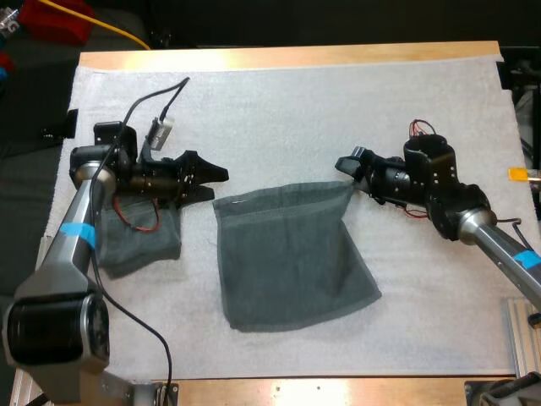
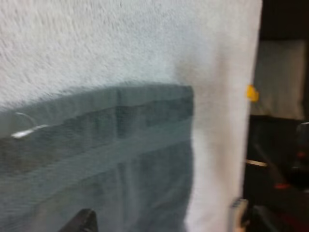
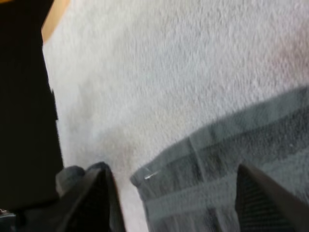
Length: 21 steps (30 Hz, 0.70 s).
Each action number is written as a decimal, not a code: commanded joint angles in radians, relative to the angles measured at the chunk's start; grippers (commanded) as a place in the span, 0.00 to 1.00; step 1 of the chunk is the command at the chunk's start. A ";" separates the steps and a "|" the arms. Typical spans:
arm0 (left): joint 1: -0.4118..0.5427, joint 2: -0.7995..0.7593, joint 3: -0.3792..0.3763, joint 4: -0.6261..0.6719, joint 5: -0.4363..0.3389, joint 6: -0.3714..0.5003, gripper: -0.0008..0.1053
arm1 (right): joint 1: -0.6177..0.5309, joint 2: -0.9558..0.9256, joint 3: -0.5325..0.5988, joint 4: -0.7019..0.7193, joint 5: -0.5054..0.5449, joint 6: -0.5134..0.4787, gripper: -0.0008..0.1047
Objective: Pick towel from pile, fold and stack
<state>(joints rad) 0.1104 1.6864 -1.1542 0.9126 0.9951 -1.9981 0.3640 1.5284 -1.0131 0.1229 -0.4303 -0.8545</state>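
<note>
A white mat (image 1: 338,118) covers the wooden tabletop (image 1: 296,56). A spread towel (image 1: 292,254) lies mid-frame on it, a smaller towel (image 1: 139,238) left.

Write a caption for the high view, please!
Left gripper and right gripper, both open, at the far corners of the spread towel on the white mat; second towel under left arm.

I see the towel (image 1: 292,254) as matt grey-green terry cloth, with a flatter woven band along its hem. Under the towel the white mat (image 1: 338,110) looks fuzzy and soft. Beyond the mat's far side, the tabletop (image 1: 287,57) is smooth pale wood.
</note>
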 commanded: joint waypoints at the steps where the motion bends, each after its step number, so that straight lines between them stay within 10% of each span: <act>1: 0.001 -0.028 -0.004 0.028 -0.038 0.039 0.57 | -0.006 -0.016 -0.005 0.032 -0.016 -0.039 0.54; 13: 0.001 -0.202 -0.004 0.279 -0.272 0.275 0.58 | -0.006 -0.145 -0.005 0.369 0.035 -0.309 0.54; 21: -0.017 -0.333 -0.004 0.395 -0.286 0.312 0.58 | -0.006 -0.237 -0.005 0.617 0.037 -0.471 0.54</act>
<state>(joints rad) 0.0979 1.3624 -1.1542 1.2921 0.7182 -1.6968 0.3640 1.3009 -1.0131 0.7174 -0.3927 -1.3029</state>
